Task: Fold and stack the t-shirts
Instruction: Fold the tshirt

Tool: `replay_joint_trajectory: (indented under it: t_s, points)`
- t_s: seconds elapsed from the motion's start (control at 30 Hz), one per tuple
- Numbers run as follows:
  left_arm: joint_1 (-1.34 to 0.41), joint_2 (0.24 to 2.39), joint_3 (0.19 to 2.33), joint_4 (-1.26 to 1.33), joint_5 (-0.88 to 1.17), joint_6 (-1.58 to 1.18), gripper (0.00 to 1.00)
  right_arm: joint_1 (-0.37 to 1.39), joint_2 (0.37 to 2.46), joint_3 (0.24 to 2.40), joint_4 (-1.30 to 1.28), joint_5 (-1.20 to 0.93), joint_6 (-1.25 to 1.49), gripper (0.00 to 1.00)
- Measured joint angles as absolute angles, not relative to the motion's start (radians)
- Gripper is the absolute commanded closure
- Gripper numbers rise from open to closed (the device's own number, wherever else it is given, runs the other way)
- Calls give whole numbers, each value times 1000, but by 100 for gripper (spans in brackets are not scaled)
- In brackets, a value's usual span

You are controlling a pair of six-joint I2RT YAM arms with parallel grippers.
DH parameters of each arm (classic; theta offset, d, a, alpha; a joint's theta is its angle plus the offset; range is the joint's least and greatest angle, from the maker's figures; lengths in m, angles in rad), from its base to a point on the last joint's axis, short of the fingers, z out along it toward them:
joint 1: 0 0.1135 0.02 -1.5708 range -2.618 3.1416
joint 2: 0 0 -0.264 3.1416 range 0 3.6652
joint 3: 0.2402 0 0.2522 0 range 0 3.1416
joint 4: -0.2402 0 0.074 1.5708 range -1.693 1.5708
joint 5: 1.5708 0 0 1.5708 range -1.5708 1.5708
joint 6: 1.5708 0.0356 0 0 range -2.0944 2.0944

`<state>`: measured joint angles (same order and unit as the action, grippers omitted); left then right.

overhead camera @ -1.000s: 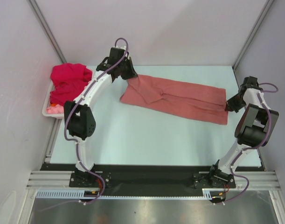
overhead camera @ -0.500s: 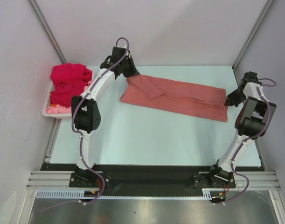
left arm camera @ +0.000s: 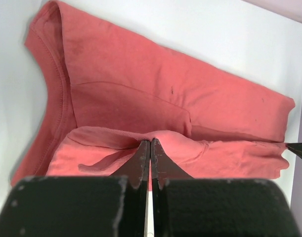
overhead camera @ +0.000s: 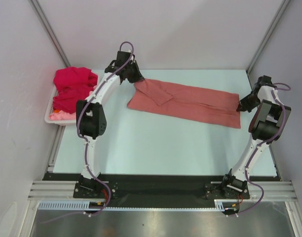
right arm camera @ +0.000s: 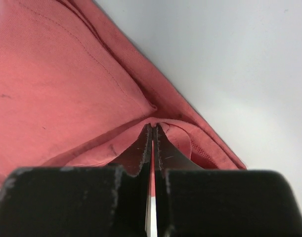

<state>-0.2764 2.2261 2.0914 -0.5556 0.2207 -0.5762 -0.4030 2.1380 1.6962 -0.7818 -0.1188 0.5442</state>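
A salmon-red t-shirt [overhead camera: 190, 102] lies stretched lengthwise across the far half of the table, folded to a long strip. My left gripper [overhead camera: 137, 81] is shut on its far-left edge, cloth pinched between the jaws [left arm camera: 151, 143]. At the strip's right end my right gripper [overhead camera: 238, 105] is shut on the hem corner [right arm camera: 152, 126]. A bright crimson t-shirt [overhead camera: 74, 84] is heaped in the white basket [overhead camera: 49, 117] at the left, with a light pink t-shirt [overhead camera: 59, 115] showing beneath it.
The basket stands off the table's left edge against the left wall. Grey walls close in the back and both sides. Both arm bases are bolted to the black rail [overhead camera: 160, 185] at the near edge.
Both grippers have come down a little, still holding the salmon-red t-shirt. The lifted left corner has come down and the cloth lies flatter and tauter.
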Motion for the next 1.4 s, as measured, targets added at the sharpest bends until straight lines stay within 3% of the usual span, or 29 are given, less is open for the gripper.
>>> replay_joint_trajectory:
  t_s: [0.33, 0.43, 0.5, 0.53, 0.7, 0.87, 1.03, 1.2, 1.4]
  points:
    - [-273, 2275, 2103, -546, 225, -576, 97, -403, 2151, 1730, -799, -121, 541, 93]
    - [-270, 2283, 2112, -540, 227, -573, 84, -405, 2166, 1752, -818, -120, 528, 83]
    - [-268, 2295, 2131, -535, 231, -562, 63, -410, 2185, 1790, -839, -112, 510, 69]
    - [-266, 2303, 2143, -533, 234, -551, 62, -415, 2203, 1837, -875, -97, 491, 62]
    - [-260, 2312, 2158, -528, 239, -511, 53, -430, 2196, 1936, -927, -23, 414, 49]
    - [-258, 2265, 2080, -527, 240, -468, 55, -418, 2070, 1817, -931, -25, 395, 51]
    - [-260, 2158, 1932, -528, 257, -437, 67, -356, 1963, 1655, -903, -89, 399, 57]
    - [-264, 2096, 1803, -497, 330, -437, 72, -283, 1959, 1584, -870, -142, 403, 64]
    - [-269, 2148, 1766, -491, 373, -443, 74, -317, 1991, 1563, -833, -150, 403, 67]
